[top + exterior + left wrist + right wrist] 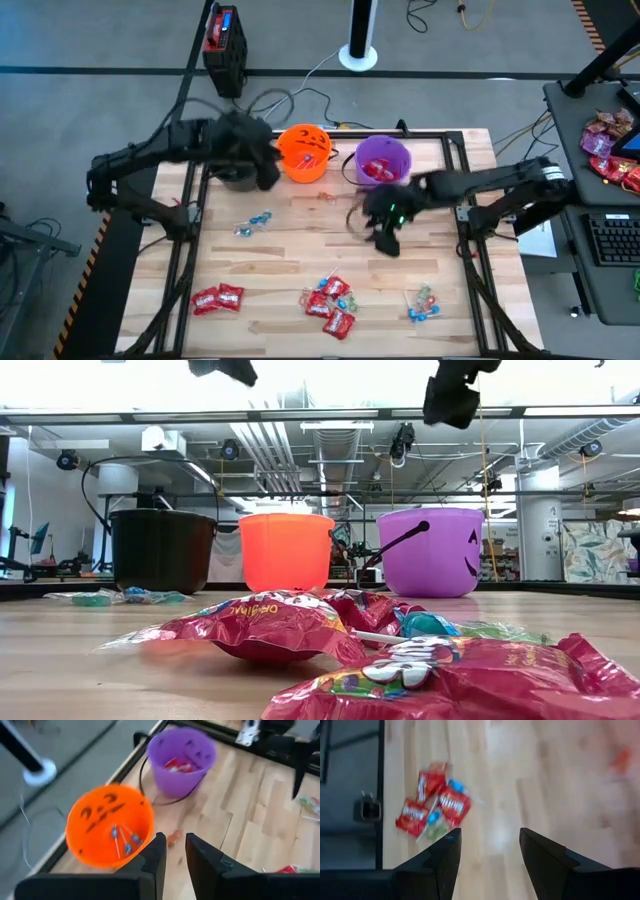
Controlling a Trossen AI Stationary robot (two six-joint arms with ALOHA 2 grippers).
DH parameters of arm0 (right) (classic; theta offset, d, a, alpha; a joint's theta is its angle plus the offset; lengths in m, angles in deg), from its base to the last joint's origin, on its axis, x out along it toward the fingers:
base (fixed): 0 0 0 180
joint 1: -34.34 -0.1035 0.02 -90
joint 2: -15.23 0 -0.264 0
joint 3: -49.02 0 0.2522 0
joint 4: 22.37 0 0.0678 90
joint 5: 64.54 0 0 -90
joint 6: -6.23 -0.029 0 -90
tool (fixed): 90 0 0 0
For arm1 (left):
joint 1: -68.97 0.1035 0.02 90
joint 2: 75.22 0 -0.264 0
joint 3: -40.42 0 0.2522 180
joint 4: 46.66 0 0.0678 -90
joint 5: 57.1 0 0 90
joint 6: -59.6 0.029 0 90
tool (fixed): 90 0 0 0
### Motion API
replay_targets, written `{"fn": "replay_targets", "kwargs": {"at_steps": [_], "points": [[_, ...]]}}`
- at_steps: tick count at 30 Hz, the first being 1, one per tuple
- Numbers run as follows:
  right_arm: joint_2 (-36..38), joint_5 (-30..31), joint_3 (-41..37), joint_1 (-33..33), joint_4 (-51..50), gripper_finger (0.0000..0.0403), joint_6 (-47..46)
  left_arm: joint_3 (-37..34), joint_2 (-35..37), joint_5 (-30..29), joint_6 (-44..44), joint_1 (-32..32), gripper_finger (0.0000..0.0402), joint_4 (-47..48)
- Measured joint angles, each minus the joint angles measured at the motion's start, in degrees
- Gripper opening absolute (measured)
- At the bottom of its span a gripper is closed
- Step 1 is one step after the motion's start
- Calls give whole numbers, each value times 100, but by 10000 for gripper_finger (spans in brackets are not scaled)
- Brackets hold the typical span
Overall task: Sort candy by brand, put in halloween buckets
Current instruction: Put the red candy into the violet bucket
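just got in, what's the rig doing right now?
Candy sorting into three buckets at the back of the table. The left gripper is up by the black bucket and orange bucket, fingers slightly apart, nothing between them. The right gripper hangs open and empty over mid-table, in front of the purple bucket. Lollipops lie in the orange one, red packets in the purple. More red packets and blue pieces are still loose on the table.

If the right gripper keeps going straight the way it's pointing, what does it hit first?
Most likely the bare table. The right gripper, open and empty, looks down at plain wood between its fingers. The red packets lie off to one side of that line, so it would probably miss them, though depth is hard to judge.
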Motion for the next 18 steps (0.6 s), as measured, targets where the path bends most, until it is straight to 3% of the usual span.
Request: {"fn": "replay_targets", "kwargs": {"at_steps": [3,7,12,18], "points": [[-500,229,-7,-576,288,194,38,-7,1,-448,78,-654,57,-73],[-1194,710,-5,-1161,1098,194,-193,-9,-6,-439,240,-1333,57,-23],[-2022,914,-4,-1439,1731,194,-1003,-17,104,-453,-120,-2121,57,259],[-2989,944,200,-1502,2060,194,-1391,-25,195,-1099,-347,-2944,57,232]]}}
